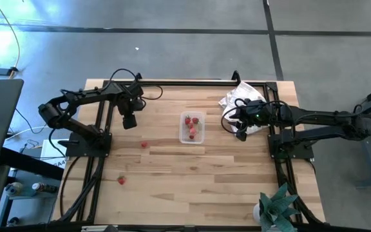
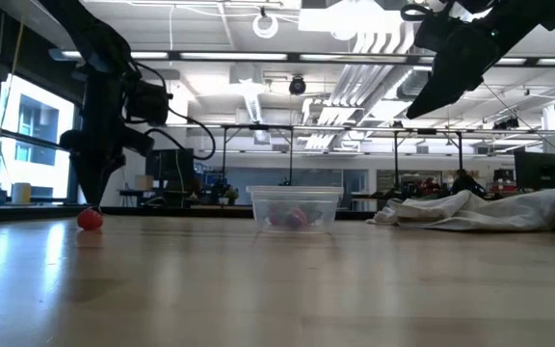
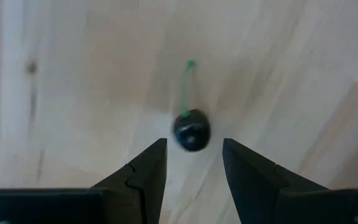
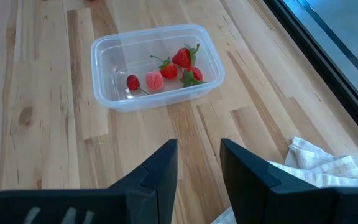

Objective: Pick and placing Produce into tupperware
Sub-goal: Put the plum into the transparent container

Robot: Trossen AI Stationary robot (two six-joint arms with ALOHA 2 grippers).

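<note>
On the wooden table point(image 1: 172, 174), near its middle, sits the tupperware point(image 1: 192, 127), a clear tub holding several pieces of produce point(image 4: 178, 67): red strawberry-like pieces, one paler pink piece and one dark red round one. Left gripper point(image 3: 194, 163) hangs over the table to the left of the tub, pointing down, fingers parted with nothing between them; directly beyond the fingertips lies a dark round piece with a green stem point(image 3: 191, 129), resting on the wood, not touched. Right gripper point(image 4: 199, 163) is held above the table to the right of the tub, beside a crumpled white cloth point(image 1: 242, 98); its fingers stand narrowly apart and hold nothing. Two more red pieces lie loose on the table: one point(image 1: 144, 145) left of the tub, another point(image 1: 122, 181) further toward the front left. A green plant-like object point(image 1: 277, 205) sits at the front right corner
</note>
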